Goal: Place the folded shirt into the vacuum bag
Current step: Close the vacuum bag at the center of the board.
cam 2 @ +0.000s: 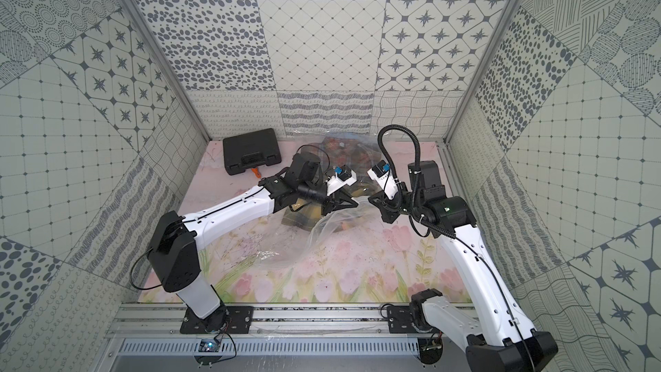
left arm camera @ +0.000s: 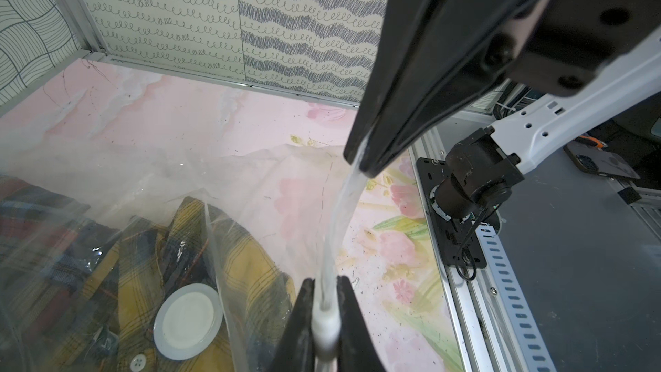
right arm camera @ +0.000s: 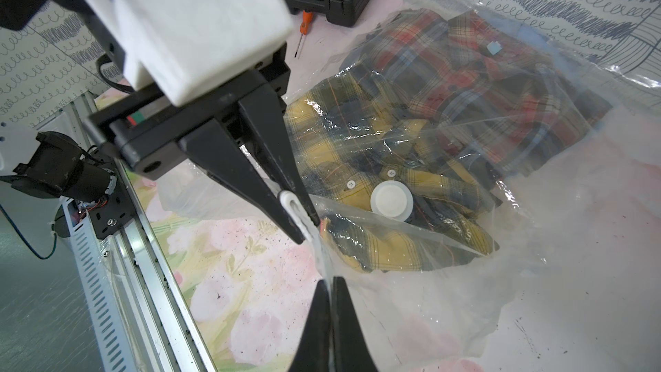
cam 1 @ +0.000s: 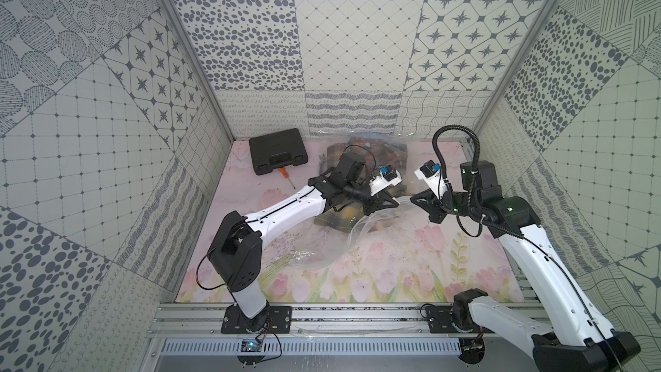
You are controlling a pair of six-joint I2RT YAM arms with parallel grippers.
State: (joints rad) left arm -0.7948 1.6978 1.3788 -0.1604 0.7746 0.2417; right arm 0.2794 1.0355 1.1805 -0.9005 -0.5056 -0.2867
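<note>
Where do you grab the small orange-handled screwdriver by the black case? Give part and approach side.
I would take the small orange-handled screwdriver by its handle, from straight above, jaws across it. It lies flat on the pink floral mat; the shaft is thin, and the black plastic case sits close by the handle's end.

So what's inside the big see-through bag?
Through the vacuum bag show a folded yellow plaid shirt near its mouth and a red plaid shirt deeper in. The white valve cap covers part of the yellow one; anything beneath them is hidden.
</note>
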